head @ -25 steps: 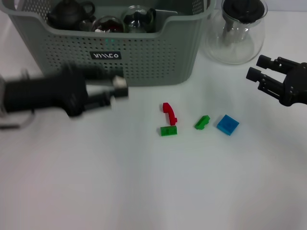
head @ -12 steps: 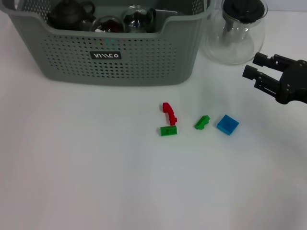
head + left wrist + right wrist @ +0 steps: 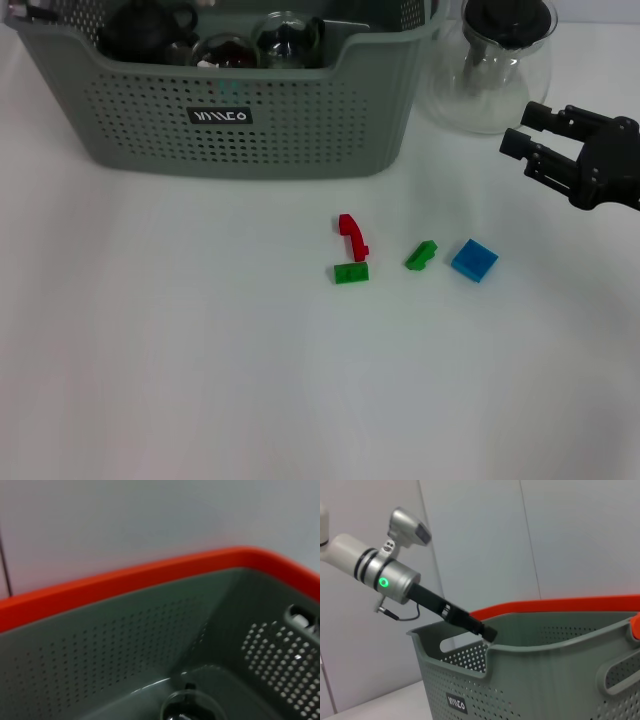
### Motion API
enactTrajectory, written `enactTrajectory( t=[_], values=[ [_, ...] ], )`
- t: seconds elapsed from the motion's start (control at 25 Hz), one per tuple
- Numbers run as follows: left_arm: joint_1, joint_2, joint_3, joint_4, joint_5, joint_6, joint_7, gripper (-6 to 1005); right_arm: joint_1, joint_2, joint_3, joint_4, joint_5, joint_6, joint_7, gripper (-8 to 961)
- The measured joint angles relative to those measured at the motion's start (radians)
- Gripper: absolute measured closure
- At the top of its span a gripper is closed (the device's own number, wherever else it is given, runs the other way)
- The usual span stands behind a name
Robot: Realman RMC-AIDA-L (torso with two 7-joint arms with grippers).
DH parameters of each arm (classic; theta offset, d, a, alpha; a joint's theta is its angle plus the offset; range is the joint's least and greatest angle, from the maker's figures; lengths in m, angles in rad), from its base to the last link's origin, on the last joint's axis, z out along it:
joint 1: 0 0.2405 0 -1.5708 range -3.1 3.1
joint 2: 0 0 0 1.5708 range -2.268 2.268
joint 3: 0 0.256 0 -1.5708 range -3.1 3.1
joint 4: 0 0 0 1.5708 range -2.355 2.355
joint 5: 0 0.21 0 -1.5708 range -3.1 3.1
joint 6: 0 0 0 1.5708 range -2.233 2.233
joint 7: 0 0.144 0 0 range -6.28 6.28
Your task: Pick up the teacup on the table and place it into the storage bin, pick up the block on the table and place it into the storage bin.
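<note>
The grey-green storage bin (image 3: pixel 300 130) stands at the back left of the table. My left gripper (image 3: pixel 487 631) shows in the right wrist view, reaching over the bin's rim; the left wrist view looks down onto the bin's inner wall (image 3: pixel 125 645). I cannot make out the teacup on the table or in that gripper. A red block (image 3: pixel 351 236), a flat green block (image 3: pixel 351 272), a second green block (image 3: pixel 421 255) and a blue block (image 3: pixel 474 260) lie in front of the bin. My right gripper (image 3: pixel 523 130) hovers open and empty, to the right of and behind the blue block.
A clear glass carafe (image 3: pixel 492 65) with a black lid stands right of the bin, just behind my right gripper. A dark teapot (image 3: pixel 148 28) and glass vessels (image 3: pixel 288 38) lie inside the bin. An orange rim (image 3: pixel 560 605) runs behind the bin.
My left arm, in front of the bin a second ago, has moved away and now reaches over the bin. The right gripper has crept slightly left.
</note>
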Motion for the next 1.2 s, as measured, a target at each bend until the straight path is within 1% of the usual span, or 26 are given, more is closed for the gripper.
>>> enactTrajectory(
  t=[0.12,0.28,0.4,0.44,0.48,0.52,0.56,0.6,0.64,0.68,0.72,0.8,0.84,0.88,0.92,1.08,1.12,1.2],
  values=[
    [-0.005,-0.017,0.006,0.000,0.021,-0.010,-0.007,570,0.000,0.000,0.000,0.000,0.000,0.002,0.000,448],
    [0.006,-0.031,-0.003,0.025,0.000,0.006,-0.003,488,0.000,0.000,-0.001,0.001,0.000,0.010,0.000,448],
    [0.049,-0.040,-0.024,0.091,-0.066,0.042,0.008,426,0.000,0.000,-0.002,0.002,0.000,0.011,0.000,448],
    [0.082,-0.048,-0.050,0.137,-0.131,0.072,0.029,406,0.000,0.000,-0.003,0.002,0.000,0.011,0.000,448],
    [0.082,-0.048,-0.050,0.137,-0.131,0.072,0.029,385,0.000,0.000,-0.003,0.003,0.000,0.011,0.000,448],
    [0.102,-0.052,-0.070,0.162,-0.173,0.092,0.045,365,0.000,0.000,-0.003,0.003,0.000,0.011,0.001,448],
    [0.153,-0.065,-0.127,0.209,-0.291,0.155,0.112,344,0.000,0.000,-0.004,0.002,0.000,0.011,0.003,448],
    [0.197,-0.071,-0.175,0.227,-0.404,0.225,0.186,345,0.000,0.000,-0.003,0.002,0.000,0.011,0.005,448],
    [0.258,-0.077,-0.228,0.234,-0.540,0.327,0.286,346,0.000,0.000,-0.003,0.003,0.000,0.011,0.007,448],
    [0.293,-0.080,-0.251,0.229,-0.619,0.400,0.353,347,0.000,-0.001,-0.002,0.004,0.000,0.011,0.008,448],
    [0.301,-0.080,-0.257,0.226,-0.631,0.413,0.367,348,0.000,-0.002,-0.001,0.007,0.000,0.011,0.010,448],
    [0.370,-0.093,-0.277,0.203,-0.712,0.533,0.499,351,-0.001,-0.005,-0.001,0.008,0.000,0.011,0.017,448],
    [0.370,-0.093,-0.277,0.203,-0.712,0.533,0.499,352,-0.002,-0.006,-0.001,0.008,0.000,0.012,0.023,448],
    [0.437,-0.119,-0.286,0.175,-0.706,0.608,0.636,354,-0.003,-0.008,-0.001,0.008,0.000,0.013,0.030,448],
    [0.450,-0.126,-0.286,0.168,-0.694,0.618,0.673,355,-0.002,-0.009,0.000,0.007,0.000,0.013,0.040,448],
    [0.526,-0.173,-0.252,0.102,-0.606,0.648,0.913,363,0.003,-0.019,-0.001,-0.001,0.000,0.013,0.095,449],
    [0.540,-0.182,-0.227,0.070,-0.575,0.646,0.981,365,0.006,-0.022,-0.002,-0.001,0.000,0.011,0.105,449],
    [0.543,-0.189,-0.178,-0.033,-0.521,0.620,1.086,370,0.010,-0.026,-0.003,-0.002,0.000,0.007,0.123,449]
  ],
)
